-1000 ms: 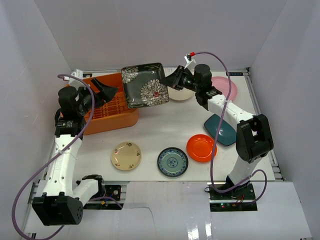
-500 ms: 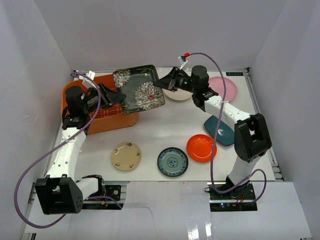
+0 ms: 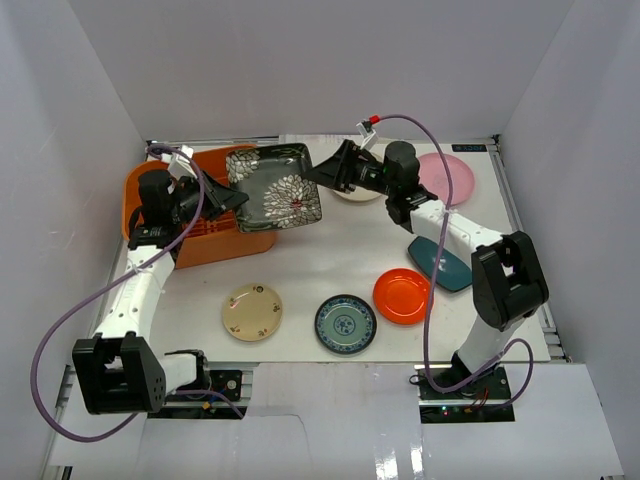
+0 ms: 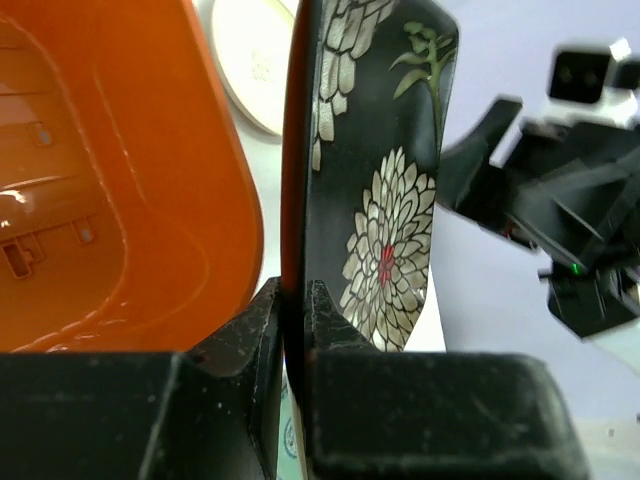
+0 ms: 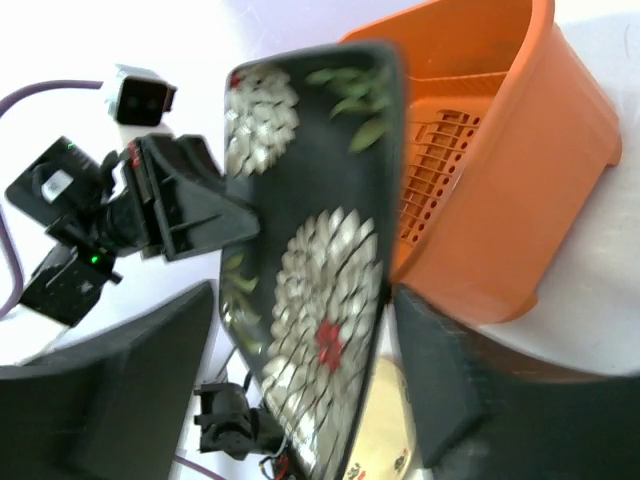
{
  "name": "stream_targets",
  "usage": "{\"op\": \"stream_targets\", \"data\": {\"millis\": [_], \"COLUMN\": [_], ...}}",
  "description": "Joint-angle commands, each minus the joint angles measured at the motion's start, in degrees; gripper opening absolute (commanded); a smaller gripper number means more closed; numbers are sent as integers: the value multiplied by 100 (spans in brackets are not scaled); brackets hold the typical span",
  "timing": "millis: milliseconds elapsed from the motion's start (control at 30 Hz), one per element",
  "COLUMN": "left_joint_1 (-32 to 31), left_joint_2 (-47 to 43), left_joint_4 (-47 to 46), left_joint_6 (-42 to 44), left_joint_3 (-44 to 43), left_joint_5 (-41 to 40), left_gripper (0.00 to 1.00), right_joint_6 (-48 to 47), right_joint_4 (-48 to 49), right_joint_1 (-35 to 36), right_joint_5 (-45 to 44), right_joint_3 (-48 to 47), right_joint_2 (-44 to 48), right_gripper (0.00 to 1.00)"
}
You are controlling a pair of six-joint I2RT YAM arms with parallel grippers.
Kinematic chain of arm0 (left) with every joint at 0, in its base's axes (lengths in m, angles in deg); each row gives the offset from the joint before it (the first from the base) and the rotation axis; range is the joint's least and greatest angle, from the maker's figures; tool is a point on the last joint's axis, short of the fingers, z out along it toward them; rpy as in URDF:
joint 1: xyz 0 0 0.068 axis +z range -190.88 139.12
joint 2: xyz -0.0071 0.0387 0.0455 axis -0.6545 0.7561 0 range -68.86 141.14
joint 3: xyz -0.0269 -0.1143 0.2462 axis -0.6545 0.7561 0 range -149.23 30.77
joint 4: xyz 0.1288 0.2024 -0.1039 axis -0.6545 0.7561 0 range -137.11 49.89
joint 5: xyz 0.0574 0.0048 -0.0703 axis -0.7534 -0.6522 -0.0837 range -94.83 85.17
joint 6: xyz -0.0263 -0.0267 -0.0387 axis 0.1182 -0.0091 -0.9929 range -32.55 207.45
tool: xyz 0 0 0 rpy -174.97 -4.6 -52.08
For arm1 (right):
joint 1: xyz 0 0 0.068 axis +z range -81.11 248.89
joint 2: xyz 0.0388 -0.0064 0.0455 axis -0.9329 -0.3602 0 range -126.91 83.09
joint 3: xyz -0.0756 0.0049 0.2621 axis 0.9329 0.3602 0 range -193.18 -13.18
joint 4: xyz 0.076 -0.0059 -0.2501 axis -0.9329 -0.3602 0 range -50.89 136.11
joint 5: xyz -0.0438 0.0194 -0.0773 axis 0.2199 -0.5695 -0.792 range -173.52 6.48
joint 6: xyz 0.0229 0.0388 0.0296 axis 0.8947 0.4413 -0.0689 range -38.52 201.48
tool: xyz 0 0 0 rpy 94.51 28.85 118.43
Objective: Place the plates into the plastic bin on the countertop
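As left claw (image 4: 293,310) clamps it, plate (image 4: 385,230) tilts.

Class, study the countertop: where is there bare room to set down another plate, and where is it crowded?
Bare countertop lies mid-table, bordered by the orange bin, the beige plate, the blue-patterned plate and the teal plate. Crowded: the back, where the left gripper and right gripper flank the black floral plate beside the cream plate.

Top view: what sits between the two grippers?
The black floral plate fills that gap in the top view; the left gripper pinches one edge, the right gripper stands open at the other.
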Motion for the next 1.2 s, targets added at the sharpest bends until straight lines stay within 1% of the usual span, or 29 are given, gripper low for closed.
{"op": "stream_targets", "data": {"millis": [0, 100, 200, 267, 333, 367, 400, 467, 600, 833, 867, 1067, 1167], "left_joint_1": [184, 412, 737, 1009, 1185, 1395, 1502, 1748, 1819, 1828, 1819, 1775, 1662], "left_joint_2": [-40, 30, 30, 30, -31, -92, -171, -224, -76, 978, 1206, 1918, 2139], "left_joint_4": [-573, -591, -573, -259, 32, 59, 94, 165, 560, 1288, 1360, 1808, 1992], "left_joint_6": [-388, -635, -828, -846, -829, -829, -846, -864, -417, 181, 304, 709, 815], "left_joint_3": [-771, -1114, -1212, -1186, -975, -844, -616, -474, -596, -1378, -1561, -1976, -2230], "left_joint_5": [-71, -184, -325, -526, -694, -825, -853, -861, -1116, -818, -818, -1063, -1212], "left_gripper": [0, 0, 0, 0, 0, 0, 0, 0, 0, 0, 0, 0, 14], "right_joint_6": [-222, -565, -820, -1100, -1242, -1277, -1365, -1453, -1778, -2086, -2130, -2394, -2403], "right_joint_4": [224, 56, -15, -155, -261, -270, -270, -366, -665, -938, -938, -1114, -1096], "right_joint_1": [-47, -187, -363, -433, -512, -521, -530, -539, -548, -548, -548, -443, -285], "right_joint_5": [59, 41, 6, -46, -169, -178, -178, -170, -318, -530, -539, -741, -794], "right_joint_3": [152, 520, 1161, 1669, 2014, 2172, 2443, 2639, 2964, 3237, 3307, 3483, 3545], "right_joint_2": [622, 1026, 1675, 1931, 2283, 2380, 2468, 2679, 3048, 3277, 3286, 3286, 3234], "right_gripper": [83, 90, 90, 90, 90, 89, 89, 89, 89, 89, 89, 89, 90]}}
